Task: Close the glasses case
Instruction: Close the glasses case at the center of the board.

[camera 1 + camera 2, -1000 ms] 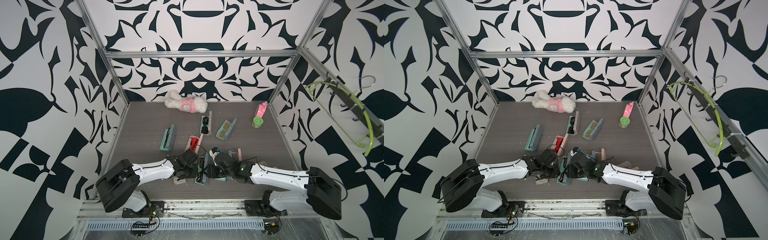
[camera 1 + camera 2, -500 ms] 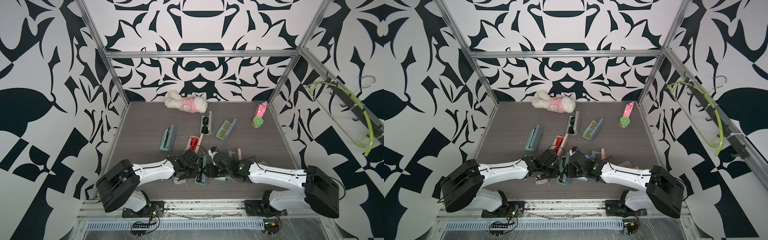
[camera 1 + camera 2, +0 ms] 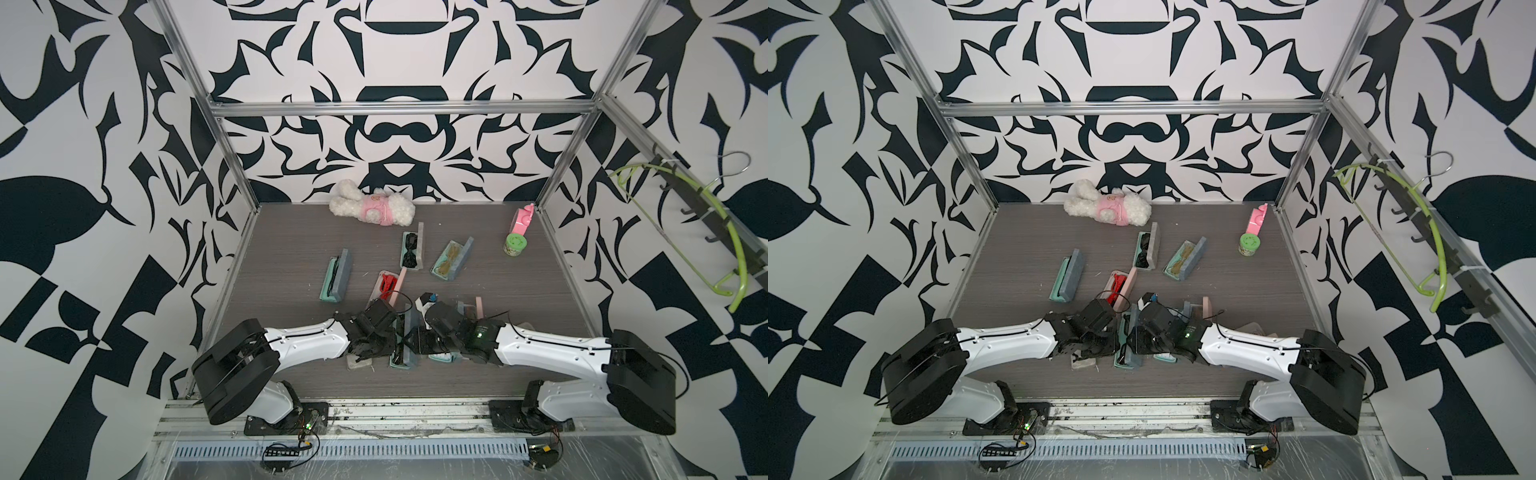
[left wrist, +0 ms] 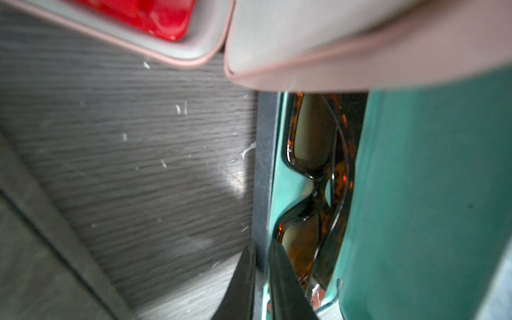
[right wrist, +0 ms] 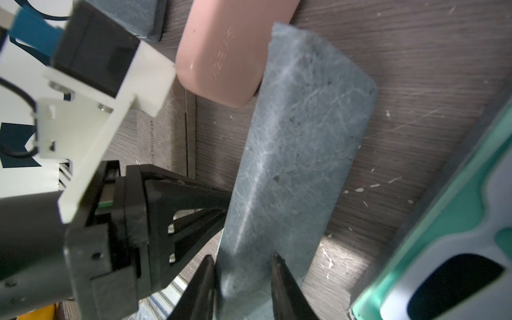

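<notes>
The glasses case [image 3: 402, 356] [image 3: 1124, 358], grey-blue outside and teal inside, lies near the table's front edge between my two arms, its lid partly raised. Tortoiseshell sunglasses [image 4: 313, 144] lie inside it. In the left wrist view my left gripper [image 4: 261, 247] [image 3: 392, 341] is shut on the thin front wall of the case's base, one finger inside and one outside. In the right wrist view my right gripper [image 5: 242, 256] [image 3: 417, 343] is shut on the felt lid [image 5: 299, 138], which stands nearly upright over the base.
A pink case with red glasses [image 3: 387, 286] lies just behind the grippers. Three more open cases [image 3: 336, 276] [image 3: 413, 249] [image 3: 451, 259] lie farther back. Another teal case [image 5: 457, 249] sits under my right arm. A plush toy [image 3: 374, 208] and a green jar [image 3: 515, 245] stand at the back.
My right gripper has edged left toward the left gripper, taking the lid with it. Both pairs of jaws have narrowed a little. The left arm has hardly moved.
</notes>
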Available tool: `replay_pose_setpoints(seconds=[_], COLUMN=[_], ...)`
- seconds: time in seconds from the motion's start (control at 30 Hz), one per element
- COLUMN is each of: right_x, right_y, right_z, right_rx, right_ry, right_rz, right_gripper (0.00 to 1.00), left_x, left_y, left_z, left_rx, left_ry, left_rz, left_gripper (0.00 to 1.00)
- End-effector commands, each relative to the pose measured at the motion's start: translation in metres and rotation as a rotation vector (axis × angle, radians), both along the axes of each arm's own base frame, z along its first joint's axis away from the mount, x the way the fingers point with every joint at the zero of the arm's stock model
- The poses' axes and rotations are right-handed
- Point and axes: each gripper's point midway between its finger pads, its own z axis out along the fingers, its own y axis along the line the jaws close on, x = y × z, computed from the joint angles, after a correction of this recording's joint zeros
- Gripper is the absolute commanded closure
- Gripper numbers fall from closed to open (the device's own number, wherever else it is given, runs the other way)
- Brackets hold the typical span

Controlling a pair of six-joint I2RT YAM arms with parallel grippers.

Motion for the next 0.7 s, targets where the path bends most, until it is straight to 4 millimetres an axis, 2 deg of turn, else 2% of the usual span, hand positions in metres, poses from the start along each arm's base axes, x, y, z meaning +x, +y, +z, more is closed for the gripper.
replay_pose_setpoints(seconds=[0.0,0.67], right_x=[0.0083,0.0084], right_y=[0.0046,0.0052], right_z=[0.0034,-0.003], right_rx=[-0.005,-0.013], right_ry=[-0.028,-0.025], right_rz=[-0.005,-0.001], right_gripper=[0.65,0.66], left_x=[-0.0034,-0.0025], left_y=[-0.0059,-0.0046], left_z=[0.0,-0.0018], left_rx=[-0.03,-0.025], left_ry=[0.005,0.004], left_rz=[-0.015,-0.004], left_gripper=[0.84,0.89])
